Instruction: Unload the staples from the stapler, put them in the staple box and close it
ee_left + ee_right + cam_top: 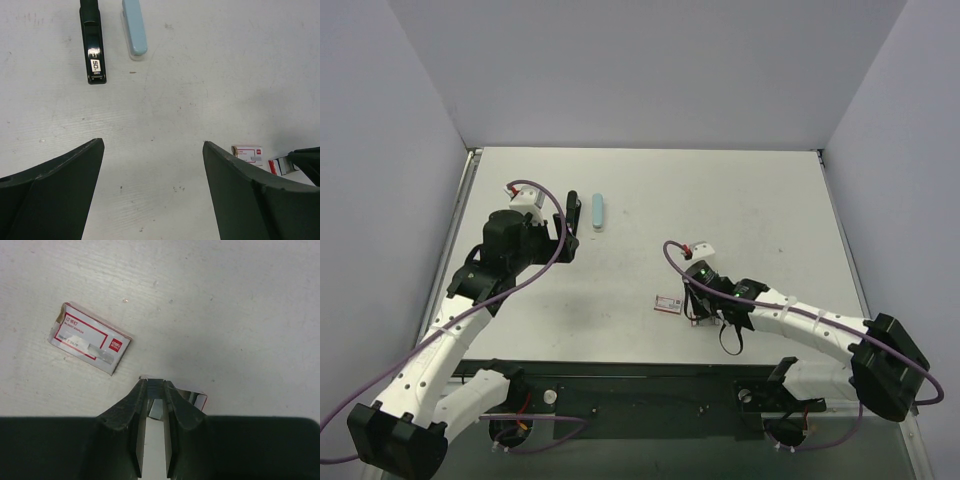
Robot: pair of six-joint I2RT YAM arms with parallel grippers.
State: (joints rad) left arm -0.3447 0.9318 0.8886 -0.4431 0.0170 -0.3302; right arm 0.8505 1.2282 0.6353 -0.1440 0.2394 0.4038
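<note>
While the left arm's jaws stood wide apart and gripped nothing, their dark fingers (55, 195) hanging over bare table (200, 75), the right arm's jaws were drawn nearly together just to the right of the staple box (90, 338). That box, white with red lines and a small red logo, lay flat on the table. Just beside it, on its right and not touching it, sat a second, open staple box, white with red trim (196, 399). The right arm's jaws were pinched on a small grey strip of staples, held above that open box. Below the strip a pale sliver showed between the right fingers, and whether that sliver was card or metal could not be told. Both staplers lay well apart from the staple box, to its left and toward the back wall. The black stapler (93, 45), with a white label near its nearer end, and the light blue stapler (598, 212) lay side by side and roughly parallel, close but with a gap between them. The light blue one was the nearer of the two to the staple box. The left arm's jaws hung left of the staple box, near the staplers and touching neither. The staples themselves could be made out between the right fingertips.
</note>
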